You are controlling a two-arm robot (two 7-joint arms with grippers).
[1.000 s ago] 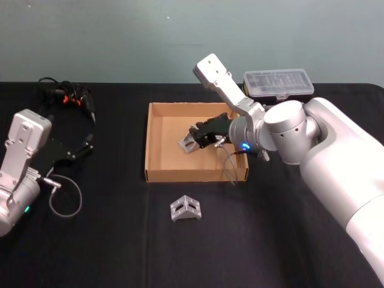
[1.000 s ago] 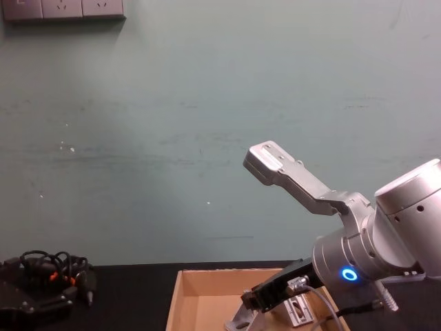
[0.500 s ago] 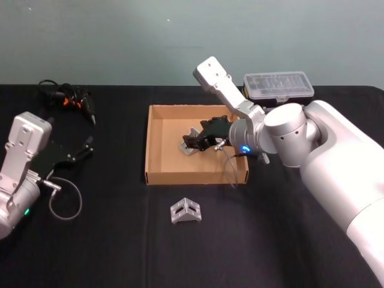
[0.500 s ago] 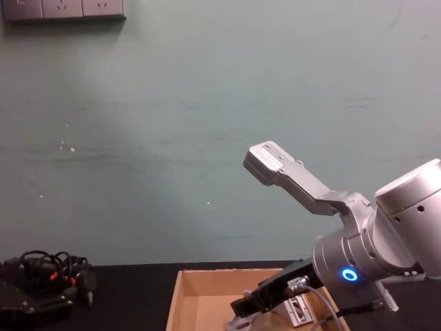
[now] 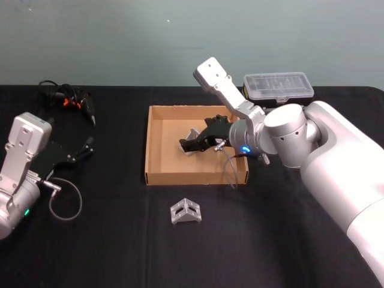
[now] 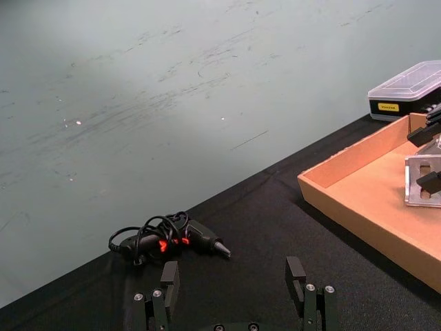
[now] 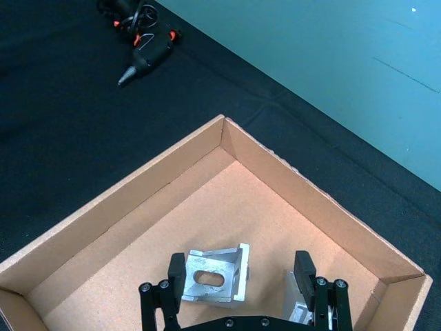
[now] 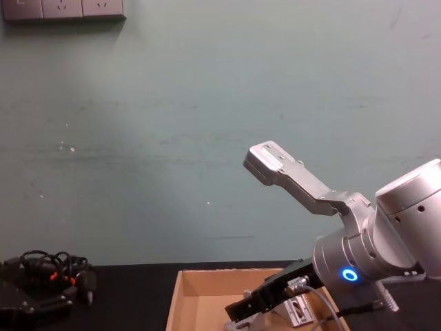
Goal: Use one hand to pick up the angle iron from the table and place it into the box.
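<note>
You have right claw (image 7: 240,264) spread open in box (image 7: 110,207) | angle iron (image 7: 210,276) in its gap, apparently loose | left claw (image 6: 233,270) open, parked left | second angle iron (image 5: 185,211) on surface (image 5: 108,252)

Table (image 5: 120,252) flat black, no pattern; box (image 5: 157,144) plain tan cardboard; angle iron in box (image 7: 210,276) bright silver-grey, dark slot in face; angle iron on table (image 5: 185,210) same silver-grey; right gripper (image 7: 240,269) black; right arm (image 5: 288,129) silver-grey, ring glowing blue; left gripper (image 6: 233,276) black; left arm (image 5: 24,141) silver-grey, tiny green light; plastic case (image 6: 406,86) clear lid, black base, yellow label; tool (image 6: 196,236) black, orange-red marks; wall (image 8: 172,138) pale teal-green, faint streaks, white specks.
</note>
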